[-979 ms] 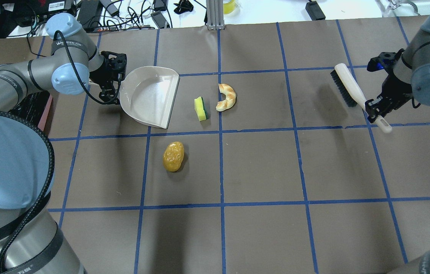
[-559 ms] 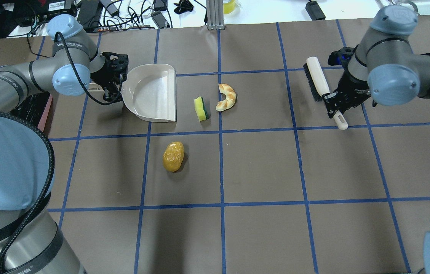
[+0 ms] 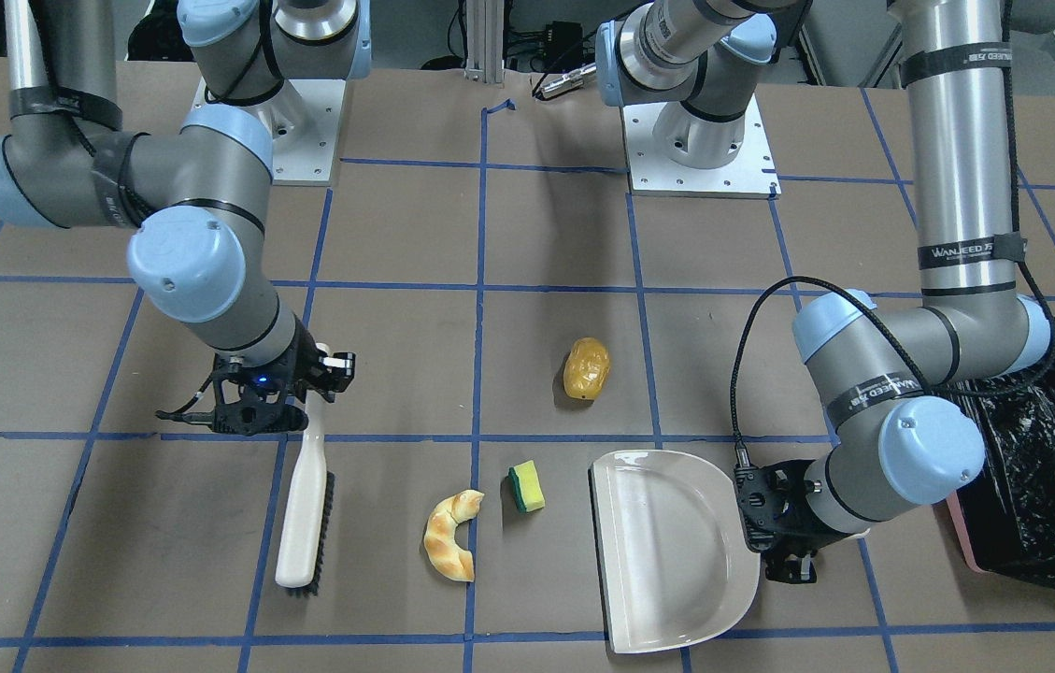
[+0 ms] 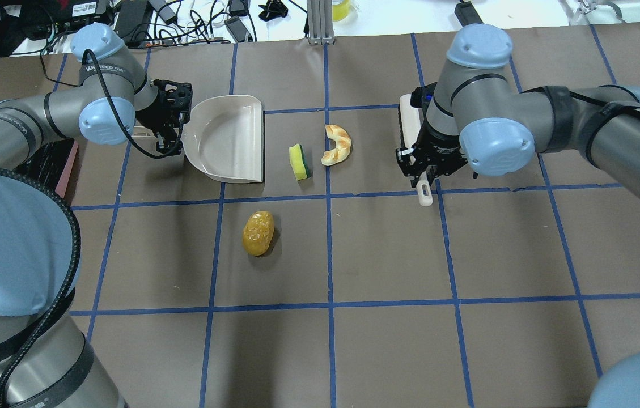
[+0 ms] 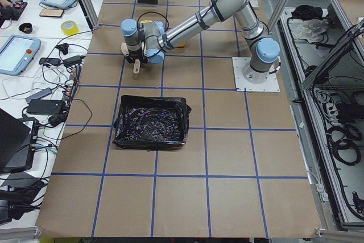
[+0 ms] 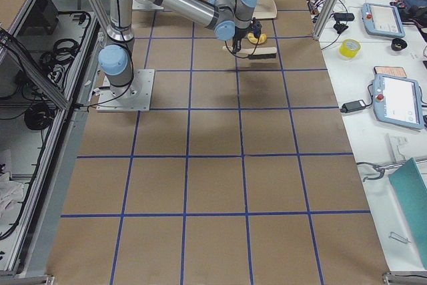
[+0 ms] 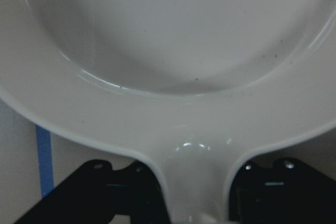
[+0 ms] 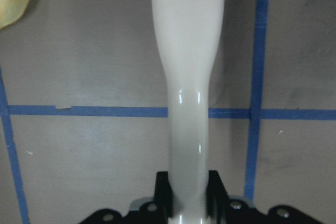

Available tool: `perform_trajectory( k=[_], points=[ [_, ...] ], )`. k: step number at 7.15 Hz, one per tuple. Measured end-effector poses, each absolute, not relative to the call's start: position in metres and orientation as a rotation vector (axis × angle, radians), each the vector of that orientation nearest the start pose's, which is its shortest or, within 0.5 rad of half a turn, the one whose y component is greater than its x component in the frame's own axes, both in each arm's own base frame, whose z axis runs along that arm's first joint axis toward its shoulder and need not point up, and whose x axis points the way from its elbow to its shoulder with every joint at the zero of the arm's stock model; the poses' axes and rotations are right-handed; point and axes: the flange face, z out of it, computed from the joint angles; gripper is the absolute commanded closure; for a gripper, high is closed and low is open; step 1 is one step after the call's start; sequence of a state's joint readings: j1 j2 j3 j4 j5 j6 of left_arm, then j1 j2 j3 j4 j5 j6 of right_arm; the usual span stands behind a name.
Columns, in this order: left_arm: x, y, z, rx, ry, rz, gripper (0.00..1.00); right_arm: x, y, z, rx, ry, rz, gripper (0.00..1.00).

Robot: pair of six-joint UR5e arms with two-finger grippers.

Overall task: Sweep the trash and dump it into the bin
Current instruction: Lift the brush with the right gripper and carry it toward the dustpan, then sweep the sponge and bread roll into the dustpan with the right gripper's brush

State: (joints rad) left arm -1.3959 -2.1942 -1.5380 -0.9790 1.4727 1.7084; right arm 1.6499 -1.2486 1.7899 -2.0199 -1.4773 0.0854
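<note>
The trash lies in mid-table: a golden-brown potato (image 4: pixel 258 233), a tan croissant (image 4: pixel 338 144) and a yellow-green sponge (image 4: pixel 299 161). My left gripper (image 4: pixel 175 127) is shut on the handle (image 7: pixel 197 182) of a white dustpan (image 4: pixel 226 139), whose straight open edge faces the sponge a little way off. My right gripper (image 4: pixel 420 170) is shut on the handle (image 8: pixel 189 103) of a white brush (image 3: pixel 305 509) with black bristles, standing just beyond the croissant (image 3: pixel 450 547) on the side away from the pan. The bin (image 3: pixel 1041 467), pink with a black bag, sits at the table's left end behind the left arm.
Blue tape lines grid the brown table (image 4: pixel 388 255). Cables and small devices (image 4: pixel 183 20) crowd the far edge, and an aluminium post (image 4: pixel 320 22) stands at its middle. Tablets and tape rolls lie on side benches (image 6: pixel 393 65).
My right arm has swung left with the brush, from the table's right end to just beside the croissant. The dustpan has turned slightly so that its open edge squares up to the sponge.
</note>
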Motion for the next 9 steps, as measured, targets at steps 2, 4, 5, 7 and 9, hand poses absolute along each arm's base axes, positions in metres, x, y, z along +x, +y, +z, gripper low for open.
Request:
perform_trajectory(
  k=[2,4,5,7,9],
  points=[
    [-0.025,-0.688,0.193,2.214,2.300,-0.128,1.00,0.228,-0.545,0.244,0.043,3.048,0.155,1.00],
    [-0.026,-0.688,0.192,2.213,2.301,-0.119,1.00,0.259,-0.546,0.230,0.071,3.039,0.148,1.00],
    [-0.027,-0.687,0.190,2.211,2.308,-0.108,1.00,0.277,-0.545,0.227,0.101,3.037,0.142,1.00],
    [-0.030,-0.687,0.187,2.210,2.316,-0.096,1.00,0.306,-0.536,0.224,0.176,3.037,0.147,1.00],
    [-0.038,-0.688,0.189,2.216,2.296,-0.081,1.00,0.335,-0.526,0.227,0.295,3.006,0.160,1.00]
  ],
)
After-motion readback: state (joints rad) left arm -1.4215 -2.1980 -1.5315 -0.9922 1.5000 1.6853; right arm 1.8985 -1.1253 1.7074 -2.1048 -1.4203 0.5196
